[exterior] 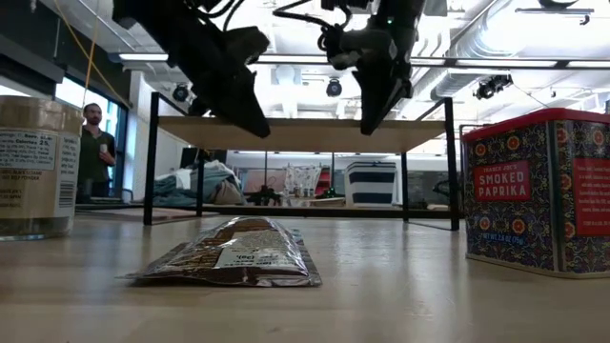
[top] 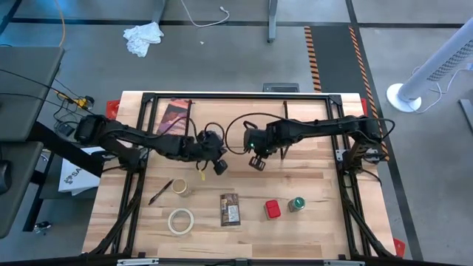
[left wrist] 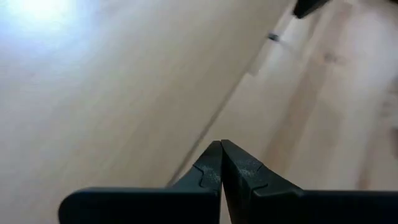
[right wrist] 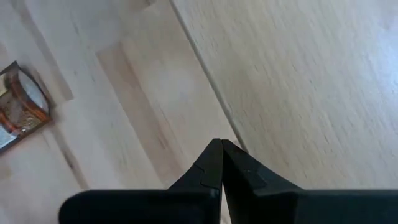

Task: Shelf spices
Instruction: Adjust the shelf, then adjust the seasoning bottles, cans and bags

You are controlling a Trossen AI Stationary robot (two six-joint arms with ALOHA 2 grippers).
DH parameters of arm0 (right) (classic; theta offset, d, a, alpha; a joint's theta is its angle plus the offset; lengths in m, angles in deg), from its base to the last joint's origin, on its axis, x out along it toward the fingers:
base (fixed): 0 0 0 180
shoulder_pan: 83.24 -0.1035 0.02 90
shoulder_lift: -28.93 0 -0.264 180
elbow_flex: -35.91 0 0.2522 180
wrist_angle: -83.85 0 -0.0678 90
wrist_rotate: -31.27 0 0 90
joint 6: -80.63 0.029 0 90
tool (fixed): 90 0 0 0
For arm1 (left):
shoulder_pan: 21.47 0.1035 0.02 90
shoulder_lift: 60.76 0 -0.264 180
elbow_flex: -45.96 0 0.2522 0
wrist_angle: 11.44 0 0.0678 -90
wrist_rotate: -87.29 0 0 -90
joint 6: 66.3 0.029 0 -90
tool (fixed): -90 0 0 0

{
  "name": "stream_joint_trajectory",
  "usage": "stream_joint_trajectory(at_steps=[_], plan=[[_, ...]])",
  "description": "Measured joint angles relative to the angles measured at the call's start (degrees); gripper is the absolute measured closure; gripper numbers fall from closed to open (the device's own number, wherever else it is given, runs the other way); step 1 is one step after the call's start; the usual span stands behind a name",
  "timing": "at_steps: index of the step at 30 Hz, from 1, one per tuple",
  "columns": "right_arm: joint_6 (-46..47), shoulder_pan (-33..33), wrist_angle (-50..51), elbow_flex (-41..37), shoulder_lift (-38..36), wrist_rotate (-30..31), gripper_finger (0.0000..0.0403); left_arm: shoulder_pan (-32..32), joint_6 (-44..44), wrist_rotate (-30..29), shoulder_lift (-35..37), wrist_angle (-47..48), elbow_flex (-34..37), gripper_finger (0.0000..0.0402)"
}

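Both my hands closed, empty: left hand (top: 221, 168), right hand (top: 257, 163). Spices below/ahead on tabletop (top: 325, 222): packet (top: 230, 209), red tin (top: 272, 209), green-lid jar (top: 296, 203), tan-lid jar (top: 180, 186). Risk: reaching w/ closed fingers tips jar.

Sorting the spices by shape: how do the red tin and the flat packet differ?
The red tin is a square box standing upright; the flat packet is brown, longer, and lies flat. In the low view the tin rises well above the packet. Both rest on the table, not yet shelved.
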Motion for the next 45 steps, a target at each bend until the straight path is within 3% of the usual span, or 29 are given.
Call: stream_joint_trajectory(at_steps=[5,10,16,20,23,26,33,45], plan=[[-2.9,-0.1,0.2,1.3,-2.7,-4.5,0.0403,-0.7,3.3,12.3,5.2,5.5,-3.7,0.0401],[-2.3,-3.0,1.0,3.0,-7.2,-4.6,0.0403,-6.2,0.9,13.0,13.9,21.6,-8.7,0.0401],[4.1,-7.7,4.3,3.1,-11.6,-3.9,0.0403,-19.0,-17.9,11.7,19.9,48.8,-9.7,0.0401],[6.3,-10.7,6.3,3.1,-11.7,-2.7,0.0403,-26.2,-28.6,12.0,19.9,56.6,-9.2,0.0401],[7.3,-12.4,6.0,3.1,-11.1,-2.2,0.0403,-27.7,-37.4,13.4,18.7,61.0,-7.0,0.0401],[8.8,-13.3,5.1,3.1,-10.8,-0.8,0.0403,-27.8,-41.4,15.9,18.0,60.1,-3.2,0.0401],[10.0,-14.2,4.8,3.1,-10.8,0.7,0.0403,-26.9,-44.1,15.7,16.7,48.7,3.8,0.0401],[15.3,-19.9,13.3,3.1,-10.8,1.6,0.0403,-26.3,-41.7,14.7,8.3,28.8,5.1,0.0401]])
